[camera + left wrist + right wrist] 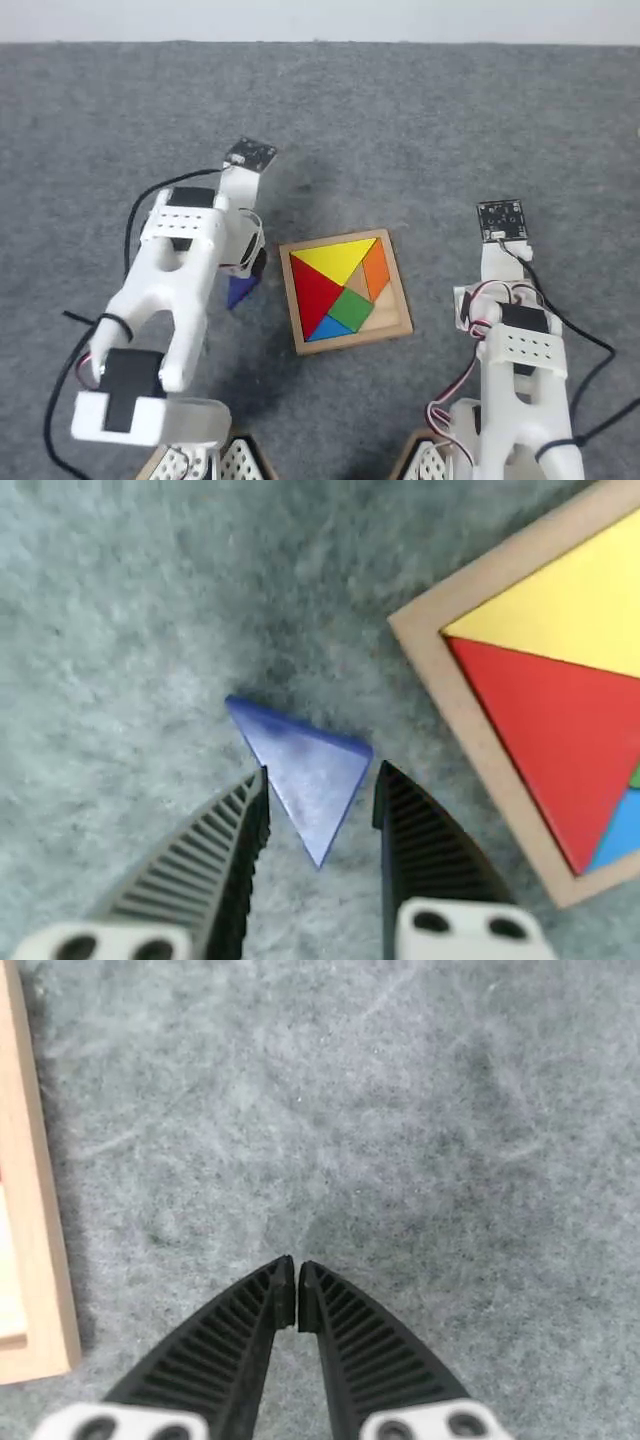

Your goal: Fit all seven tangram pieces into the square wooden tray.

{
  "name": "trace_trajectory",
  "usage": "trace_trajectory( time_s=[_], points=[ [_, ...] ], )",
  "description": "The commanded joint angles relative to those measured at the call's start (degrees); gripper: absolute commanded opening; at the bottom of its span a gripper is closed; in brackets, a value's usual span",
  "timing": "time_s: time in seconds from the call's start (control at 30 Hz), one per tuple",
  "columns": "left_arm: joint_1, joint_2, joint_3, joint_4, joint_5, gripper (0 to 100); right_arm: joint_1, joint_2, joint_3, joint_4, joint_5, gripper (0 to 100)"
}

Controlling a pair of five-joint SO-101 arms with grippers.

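The square wooden tray (402, 300) lies mid-table, holding yellow (335, 260), red (312, 295), orange (376, 270), green (351, 310) and light blue (325, 328) pieces, with bare wood showing between some. A dark blue triangle (305, 770) lies on the carpet left of the tray (440, 670). My left gripper (321, 770) is open and straddles that triangle's narrow end, the fingers still above it. My right gripper (296, 1263) is shut with nothing in it, low over bare carpet to the right of the tray's edge (30, 1210).
Grey carpet covers the whole table. The left arm (175, 290) stretches along the tray's left side and the right arm (520, 350) stands at its right. Both arm bases sit at the near edge.
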Motion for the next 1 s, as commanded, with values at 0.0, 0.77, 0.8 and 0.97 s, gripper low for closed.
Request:
trace_trajectory(
  time_s=[0.0, 0.77, 0.8, 0.97],
  points=[
    [-1.4, -1.1, 0.2, -2.2, -1.0, 17, -0.4, -1.9, 0.4, -1.0, 0.6, 0.6],
    [-3.7, 10.5, 3.9, -3.7, -1.9, 21, -0.3, -1.9, 1.7, -4.1, 0.4, 0.6],
    [-4.3, 10.5, 3.9, -3.7, -2.0, 21, -0.3, -1.9, 1.7, -4.1, 0.4, 0.6],
    [-6.9, 10.5, 2.9, -4.1, -3.4, 21, -0.3, -1.9, 1.7, -4.1, 0.5, 0.6]
  ],
)
